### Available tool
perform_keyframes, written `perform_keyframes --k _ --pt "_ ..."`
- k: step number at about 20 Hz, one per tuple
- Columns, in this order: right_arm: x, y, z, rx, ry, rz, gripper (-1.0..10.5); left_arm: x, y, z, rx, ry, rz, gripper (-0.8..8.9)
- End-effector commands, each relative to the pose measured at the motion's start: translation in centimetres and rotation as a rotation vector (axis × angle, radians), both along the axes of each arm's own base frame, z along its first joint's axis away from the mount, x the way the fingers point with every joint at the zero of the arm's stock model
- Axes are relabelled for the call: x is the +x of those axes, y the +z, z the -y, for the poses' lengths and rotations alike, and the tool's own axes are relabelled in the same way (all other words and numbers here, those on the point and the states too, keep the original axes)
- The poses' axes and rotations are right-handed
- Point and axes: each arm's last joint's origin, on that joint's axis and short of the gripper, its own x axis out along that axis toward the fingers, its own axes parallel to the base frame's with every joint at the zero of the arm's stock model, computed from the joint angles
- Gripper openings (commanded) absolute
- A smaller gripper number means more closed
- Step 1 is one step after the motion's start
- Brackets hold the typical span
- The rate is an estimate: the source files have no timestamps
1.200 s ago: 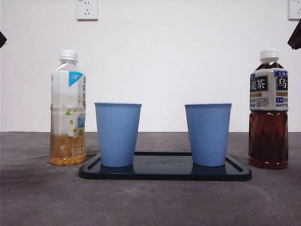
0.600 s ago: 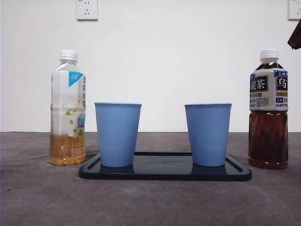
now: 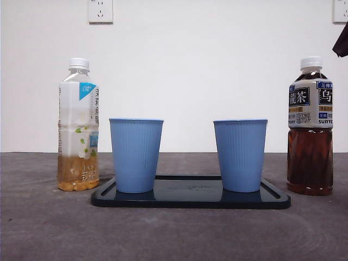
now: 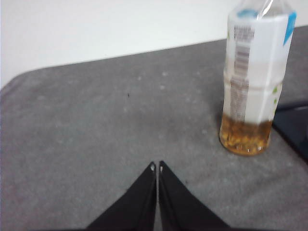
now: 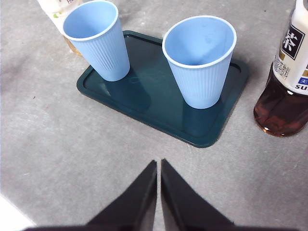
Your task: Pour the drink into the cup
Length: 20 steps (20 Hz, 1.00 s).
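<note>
Since a second ago the black tip at the top left corner of the front view has gone out of sight; the black tip at the top right corner (image 3: 341, 42) stays where it was. The bottles, cups and tray have not moved.

Two bottles stand upright on the grey surface (image 3: 49, 228), their long axes vertical and their white caps pointing up. The pale tea bottle (image 3: 79, 125) stands at the left, just beside the tray's left end, with a white label and amber liquid filling only its lowest part. The dark tea bottle (image 3: 310, 128) stands at the right, just beside the tray's right end, with dark brown liquid up to its label.

Two blue ribbed cups stand upright on one dark tray (image 3: 190, 198), mouths open upward: the left cup (image 3: 136, 155) near the tray's left end, the right cup (image 3: 240, 155) near its right end, well apart from each other. In the right wrist view both look empty.

The left gripper (image 4: 157, 166) hangs over bare surface near the pale tea bottle, its jaws closed together on nothing. The right gripper (image 5: 159, 163) hangs over the surface on the near side of the tray, its jaws likewise pressed together and empty.
</note>
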Motion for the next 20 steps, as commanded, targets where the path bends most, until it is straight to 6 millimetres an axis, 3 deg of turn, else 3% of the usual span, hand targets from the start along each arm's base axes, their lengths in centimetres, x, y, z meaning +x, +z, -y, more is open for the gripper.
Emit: perform_keyframes --k 1,5,20 --pt "0.0 0.5 -0.1 0.017 0.0 0.011 0.1 0.2 -0.8 0.0 0.012 0.006 -0.011 0.07" --pt "0.0 0.5 -0.1 0.017 0.0 0.011 0.1 0.3 -1.8 0.0 0.013 0.007 -0.042 0.07" --pt "0.0 0.5 -0.1 0.017 0.0 0.011 0.1 0.3 -1.8 0.0 0.012 0.008 -0.042 0.07"
